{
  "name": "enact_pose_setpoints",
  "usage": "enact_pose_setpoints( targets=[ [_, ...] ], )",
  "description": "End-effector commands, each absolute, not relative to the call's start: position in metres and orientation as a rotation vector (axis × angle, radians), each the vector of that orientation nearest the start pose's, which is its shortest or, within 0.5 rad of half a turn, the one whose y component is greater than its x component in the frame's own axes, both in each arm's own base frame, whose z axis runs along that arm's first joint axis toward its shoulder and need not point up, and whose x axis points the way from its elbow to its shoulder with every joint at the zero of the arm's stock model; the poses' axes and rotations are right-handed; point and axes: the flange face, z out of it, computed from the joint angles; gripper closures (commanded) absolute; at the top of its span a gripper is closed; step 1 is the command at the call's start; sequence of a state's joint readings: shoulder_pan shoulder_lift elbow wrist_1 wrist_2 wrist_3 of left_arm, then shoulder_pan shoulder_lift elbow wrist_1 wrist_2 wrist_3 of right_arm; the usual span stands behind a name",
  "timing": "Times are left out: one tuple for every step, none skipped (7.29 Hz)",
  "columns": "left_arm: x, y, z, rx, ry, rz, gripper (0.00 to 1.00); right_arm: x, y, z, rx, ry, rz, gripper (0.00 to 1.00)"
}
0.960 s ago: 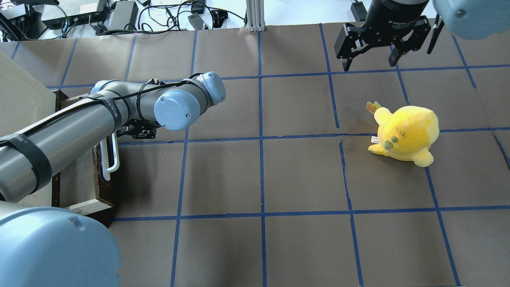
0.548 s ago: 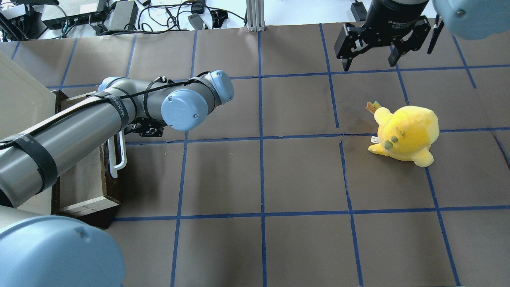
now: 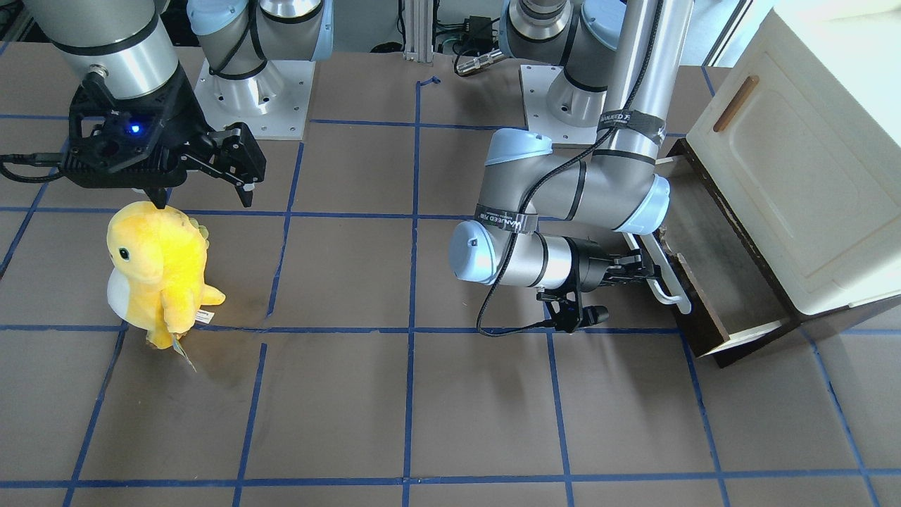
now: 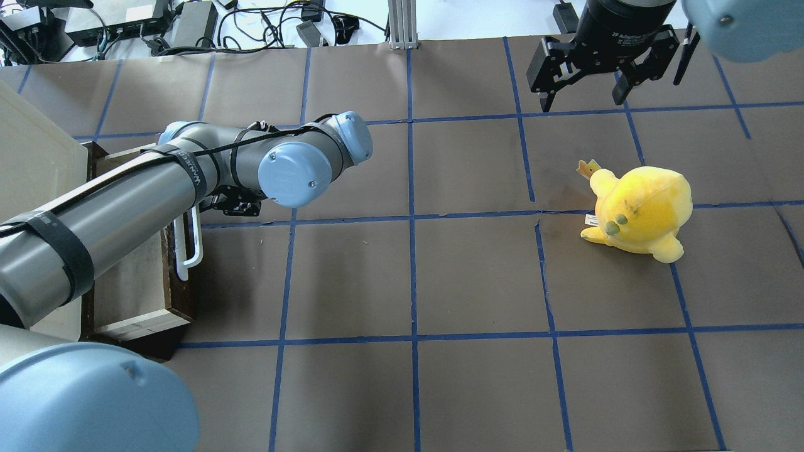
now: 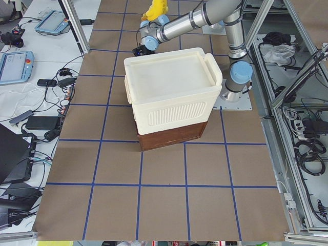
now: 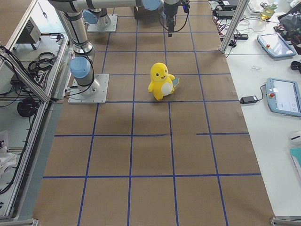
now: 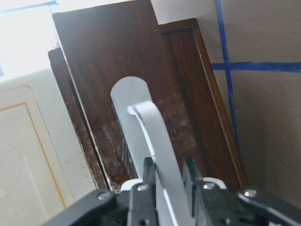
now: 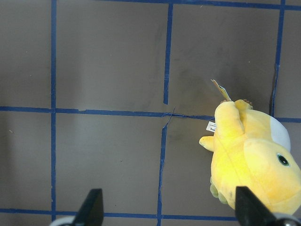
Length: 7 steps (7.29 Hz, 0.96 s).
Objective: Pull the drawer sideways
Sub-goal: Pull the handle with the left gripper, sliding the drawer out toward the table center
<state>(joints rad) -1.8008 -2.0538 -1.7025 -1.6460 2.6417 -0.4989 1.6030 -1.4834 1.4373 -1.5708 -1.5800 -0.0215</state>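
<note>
The drawer [image 3: 707, 271] sticks out of the bottom of the cream cabinet [image 3: 795, 176], showing its dark brown front [image 7: 122, 61], pale sides and greyish inside [image 4: 132, 282]. Its long white bar handle [image 3: 664, 276] runs along the front. My left gripper [image 3: 637, 271] is shut on this handle; in the left wrist view both fingers press the bar [image 7: 160, 141] between them. In the overhead view the arm partly hides the left gripper, and the handle [image 4: 195, 242] shows. My right gripper [image 4: 581, 85] is open and empty, hovering far off at the back right.
A yellow plush toy [image 4: 637, 210] stands on the table under and in front of the right gripper, also in the right wrist view [image 8: 254, 165]. The cabinet door with a small brown handle [image 3: 735, 103] is above the drawer. Blue tape lines cross the brown table.
My left arm has moved away from the cabinet with the handle in its grip. The drawer has slid further out. The right arm and plush have not moved.
</note>
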Motion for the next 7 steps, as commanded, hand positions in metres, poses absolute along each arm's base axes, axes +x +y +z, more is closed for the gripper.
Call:
enact_pose_setpoints(
  targets=[
    [-0.173, -0.539, 0.214, 0.163, 1.952, 0.247, 0.63, 0.149, -0.529, 0.509, -0.084, 3.149, -0.073, 0.00],
    [-0.174, -0.539, 0.214, 0.165, 1.950, 0.245, 0.44, 0.149, -0.529, 0.509, -0.084, 3.149, -0.073, 0.00],
    [-0.174, -0.539, 0.214, 0.165, 1.950, 0.245, 0.26, 0.149, -0.529, 0.509, -0.084, 3.149, -0.073, 0.00],
    [-0.185, -0.538, 0.219, 0.176, 1.952, 0.221, 0.16, 0.149, -0.529, 0.509, -0.084, 3.149, -0.073, 0.00],
    [-0.195, -0.542, 0.228, 0.174, 1.970, 0.195, 0.15, 0.149, -0.529, 0.509, -0.084, 3.149, -0.073, 0.00],
    [-0.210, -0.544, 0.243, 0.188, 2.052, 0.216, 0.16, 0.149, -0.529, 0.509, -0.084, 3.149, -0.073, 0.00],
    [-0.226, -0.546, 0.273, 0.186, 2.229, 0.228, 0.16, 0.149, -0.529, 0.509, -0.084, 3.149, -0.073, 0.00]
  ],
)
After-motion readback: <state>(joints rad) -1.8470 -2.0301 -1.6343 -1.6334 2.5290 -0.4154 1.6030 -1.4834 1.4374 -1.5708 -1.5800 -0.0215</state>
